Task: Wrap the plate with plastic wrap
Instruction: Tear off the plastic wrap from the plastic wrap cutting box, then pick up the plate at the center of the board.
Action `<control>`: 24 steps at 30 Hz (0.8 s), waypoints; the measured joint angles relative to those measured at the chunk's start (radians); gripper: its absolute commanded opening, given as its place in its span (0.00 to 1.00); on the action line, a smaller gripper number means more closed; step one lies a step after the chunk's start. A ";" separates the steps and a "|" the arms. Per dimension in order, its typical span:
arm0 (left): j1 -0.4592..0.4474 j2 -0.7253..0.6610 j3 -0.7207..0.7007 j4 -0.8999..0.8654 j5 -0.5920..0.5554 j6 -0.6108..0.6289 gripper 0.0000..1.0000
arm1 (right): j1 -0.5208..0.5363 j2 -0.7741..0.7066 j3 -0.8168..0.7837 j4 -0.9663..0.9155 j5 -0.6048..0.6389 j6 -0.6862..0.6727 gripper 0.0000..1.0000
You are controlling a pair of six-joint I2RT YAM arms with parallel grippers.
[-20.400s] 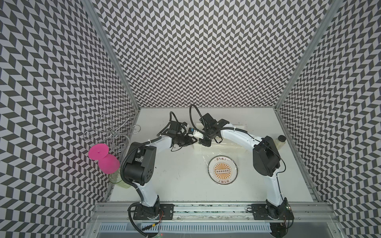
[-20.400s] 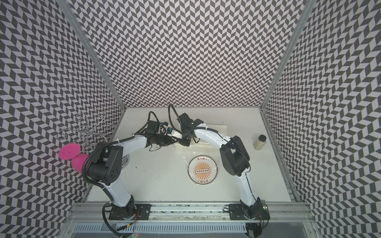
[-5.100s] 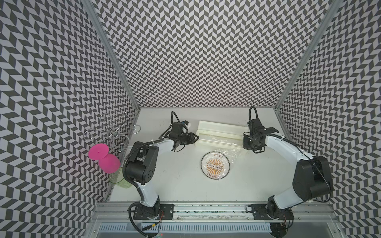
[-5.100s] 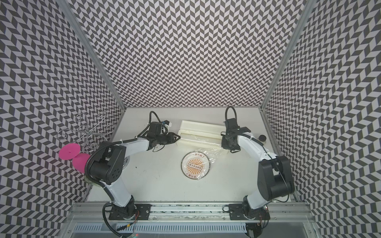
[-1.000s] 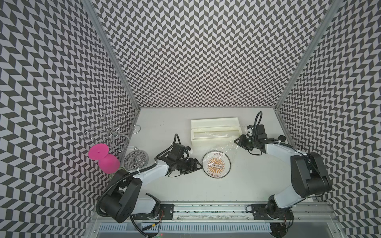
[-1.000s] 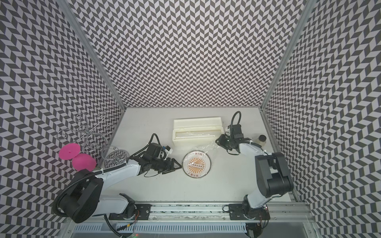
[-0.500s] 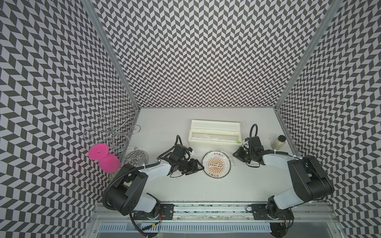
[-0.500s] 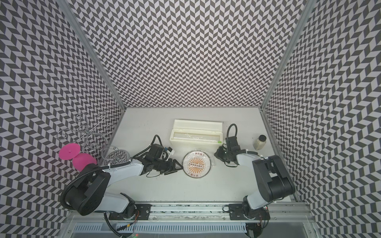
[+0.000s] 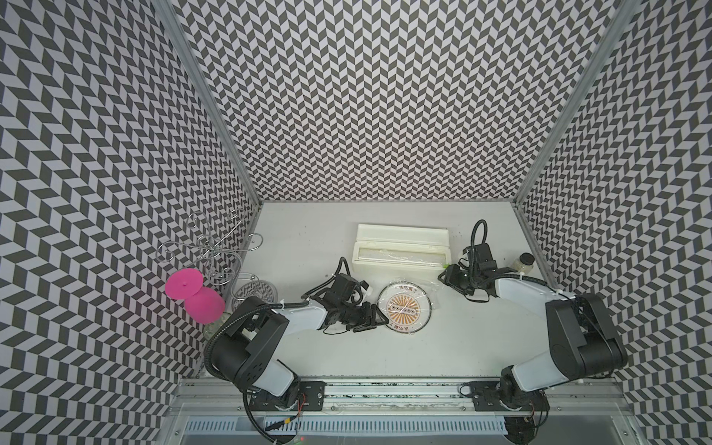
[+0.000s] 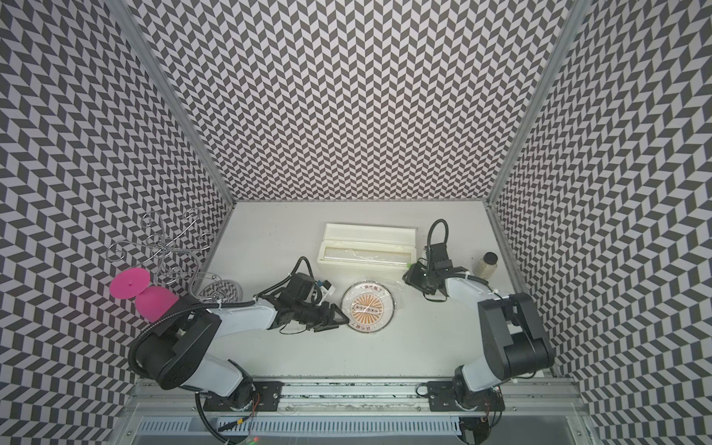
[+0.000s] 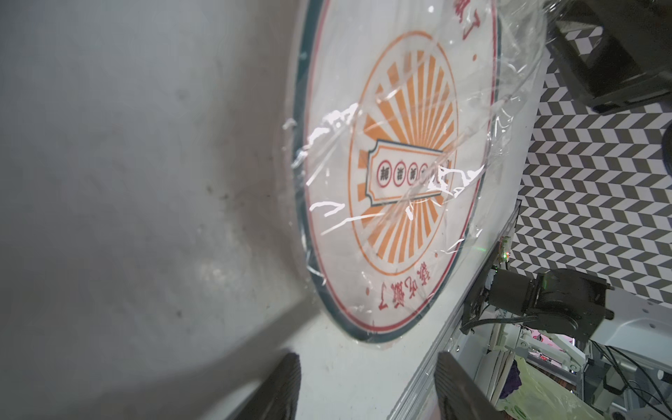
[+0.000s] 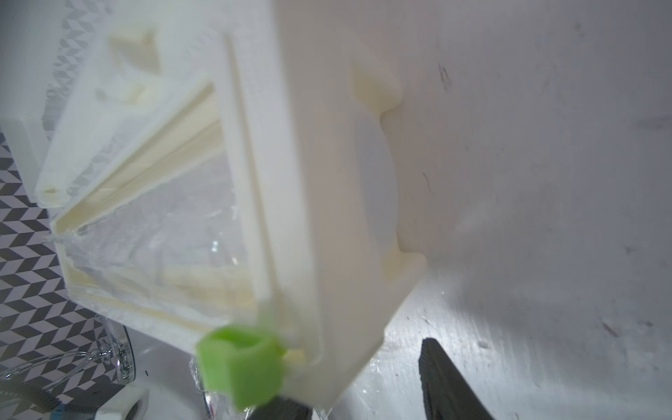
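Bright, even overhead light left soft shadows. Glare streaked the plastic wrap [image 11: 447,182]; my right wrist camera blurred the box [image 12: 327,163].

Both top views look steeply down from high above the aluminium front rail [image 9: 385,387] onto the light grey tabletop [image 9: 385,346], enclosed by black-and-white chevron wall panels [image 9: 385,96]. They face the same way and share the whole scene, offset slightly sideways. The round white plate with orange sunburst centre [image 9: 403,306] [image 10: 369,306] lies just below mid-frame in both top views, the long cream-white rectangular box [image 9: 400,266] [image 10: 366,266] just above it. The left wrist camera looks low and close past the left gripper [image 11: 367,360] onto that plate [image 11: 396,174]. The right wrist camera sits very close to an end of the box [image 12: 327,163].
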 measured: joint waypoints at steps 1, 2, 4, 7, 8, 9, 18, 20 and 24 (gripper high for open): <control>-0.002 0.011 0.004 0.008 0.000 0.000 0.56 | 0.000 0.009 0.007 0.006 0.002 0.002 0.43; -0.002 0.021 0.007 0.015 0.003 0.000 0.54 | 0.000 0.021 0.010 0.014 0.002 0.007 0.38; -0.002 0.035 0.015 0.019 0.006 0.000 0.48 | 0.000 0.042 0.011 0.025 0.011 0.014 0.23; -0.002 0.052 0.022 0.021 0.000 0.003 0.43 | 0.000 0.042 -0.020 0.040 0.045 0.031 0.00; -0.002 0.055 0.022 0.021 -0.001 0.005 0.41 | 0.000 0.030 -0.047 0.052 0.058 0.039 0.00; -0.002 0.057 0.023 0.021 -0.002 0.004 0.41 | 0.000 0.016 -0.077 0.061 0.068 0.036 0.00; -0.002 0.079 0.031 0.036 0.007 0.005 0.37 | -0.009 -0.079 -0.227 0.135 0.026 0.086 0.07; -0.002 0.089 0.034 0.044 0.012 0.005 0.35 | -0.011 -0.086 -0.228 0.128 0.006 0.099 0.26; -0.002 0.094 0.035 0.051 0.011 0.011 0.31 | -0.011 -0.092 -0.176 0.049 0.011 0.084 0.44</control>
